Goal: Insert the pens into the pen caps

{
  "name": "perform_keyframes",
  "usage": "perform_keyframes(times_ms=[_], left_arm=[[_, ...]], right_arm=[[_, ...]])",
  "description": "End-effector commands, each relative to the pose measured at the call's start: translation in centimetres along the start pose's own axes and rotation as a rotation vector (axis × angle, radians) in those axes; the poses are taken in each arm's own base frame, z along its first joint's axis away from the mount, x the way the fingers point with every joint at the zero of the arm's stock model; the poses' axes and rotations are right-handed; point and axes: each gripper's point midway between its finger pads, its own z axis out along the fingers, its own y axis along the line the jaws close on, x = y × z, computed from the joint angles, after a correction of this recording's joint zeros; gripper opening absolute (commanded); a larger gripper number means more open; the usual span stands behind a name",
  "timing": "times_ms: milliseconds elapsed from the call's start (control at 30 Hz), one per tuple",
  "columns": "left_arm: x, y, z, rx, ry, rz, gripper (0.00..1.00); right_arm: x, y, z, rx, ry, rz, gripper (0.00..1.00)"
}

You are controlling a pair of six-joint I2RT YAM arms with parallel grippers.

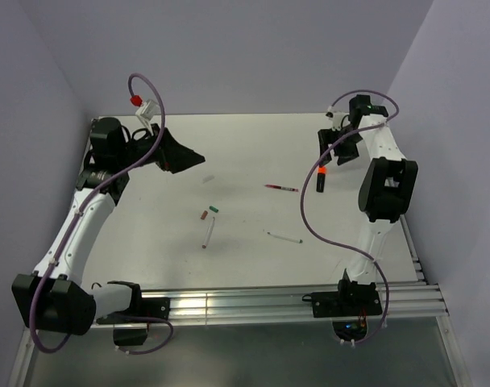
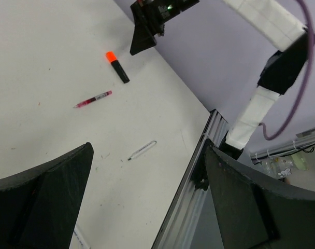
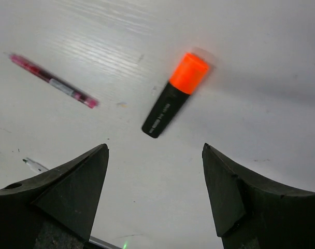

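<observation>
- Our right gripper (image 3: 155, 150) hangs with its jaws apart and nothing between them, the fingers framing bare table (image 3: 261, 129). We judge it is empty because it is lining up on a pick, not carrying one.
- Just beyond its fingertips lies the black marker (image 3: 161, 111), flat and slanted, with its orange end (image 3: 189, 72) on the far side. That end looks a touch wider than the barrel, so it may be the orange cap already seated. We cannot tell for sure.
- The dark red pen (image 3: 53, 81) lies flat to one side of the marker, near it but not touching.
- Our left gripper (image 2: 148, 158) is likewise spread wide and empty. It is held high over the far left of the table and tilted towards the middle, which lets its camera sweep the whole work area.
- From overhead, the brownish-red cap (image 1: 203, 215) and the green cap (image 1: 213, 209) lie close together mid-table. One white pen (image 1: 208, 235) lies just beside them on the near side, and the other white pen (image 1: 283, 237) lies well apart to the right.
- Every pen lies flat and loose, so we expect each to need a pinch across its barrel. The caps are tiny and could skid or tip at a finger's touch.
- We judge that none of the thin pens is capped yet, and we see only two loose caps for the three of them.
</observation>
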Motion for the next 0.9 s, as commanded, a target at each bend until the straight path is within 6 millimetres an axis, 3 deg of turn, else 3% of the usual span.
perform_keyframes(times_ms=[0,33,67,133,167,300,433,667,867], left_arm=[[0.1,1.6,0.1,-0.051,0.085,-0.023,0.95],[0.4,2.1,0.1,-0.063,0.11,-0.046,0.94],[0.5,2.8,0.2,-0.075,0.139,-0.069,0.94],[0.7,3.2,0.3,-0.083,0.156,-0.087,0.94],[0.7,3.6,0.3,-0.089,0.16,-0.092,0.94],[1.0,3.7,0.4,-0.079,0.168,-0.102,0.95],[1.2,3.9,0.4,-0.081,0.173,-0.125,0.93],[0.6,3.4,0.4,-0.075,0.131,-0.126,0.94],[0.9,3.9,0.5,-0.09,0.138,-0.133,0.94]], right_arm=[[-1.0,4.4,-2.8,-0.001,-0.006,-0.249,0.8],[-1.0,4.5,-2.8,0.028,0.009,-0.287,0.8],[-1.1,6.9,-2.0,0.027,0.031,-0.392,0.8],[-1.0,8.2,-1.1,0.06,0.069,-0.486,0.78],[-0.9,10.0,-0.5,0.056,0.085,-0.568,0.76],[-0.4,12.6,2.0,0.055,0.159,-0.742,0.73],[0.0,13.6,4.2,0.051,0.213,-0.859,0.68],[0.2,13.3,7.2,0.052,0.279,-0.914,0.66],[2.4,13.3,8.9,-0.002,0.342,-0.917,0.56]])
